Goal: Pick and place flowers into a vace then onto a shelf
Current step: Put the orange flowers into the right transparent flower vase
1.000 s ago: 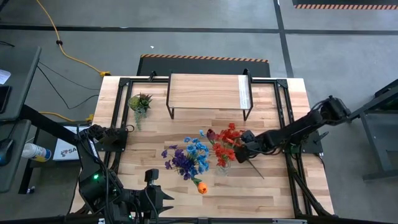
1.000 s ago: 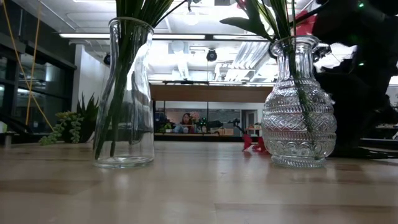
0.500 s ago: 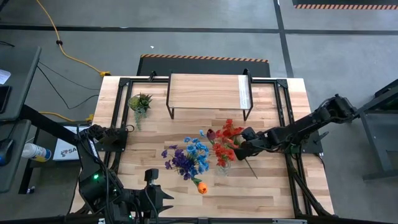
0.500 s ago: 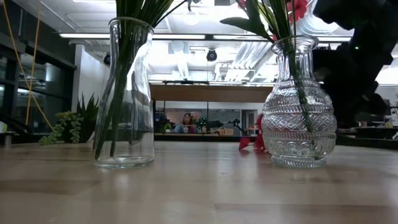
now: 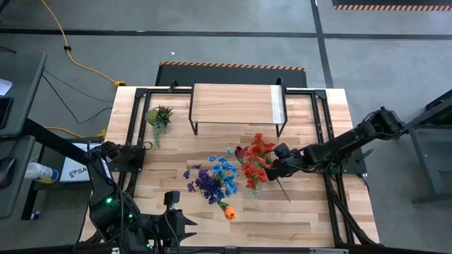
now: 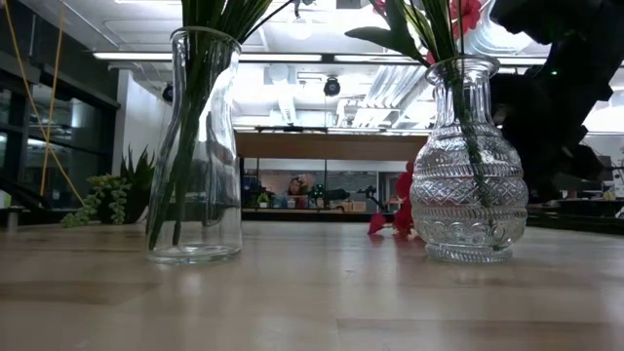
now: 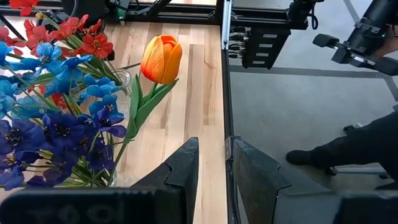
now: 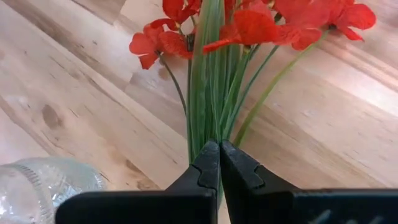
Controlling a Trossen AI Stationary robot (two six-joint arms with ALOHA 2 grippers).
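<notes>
High view: a picking step is judged to be in hand. The right claw (image 5: 274, 164) is seen just beside the patterned vase (image 5: 253, 188), closed on a bunch of red flowers (image 5: 260, 149) whose stems trail back across the table (image 5: 311, 212). The next move is judged to call for tipping the stems upright and lowering them into that vase. The shelf (image 5: 236, 104) stands well beyond the vase; the left claw (image 5: 180, 220) waits at the table's near edge.

Low view: the patterned vase already holds green stems, and red petals show just behind it.

Left wrist view: the left claw's fingers are slightly parted and hold nothing.

Right wrist view: green stems are pinched between closed fingers, blooms fanned beyond.
</notes>
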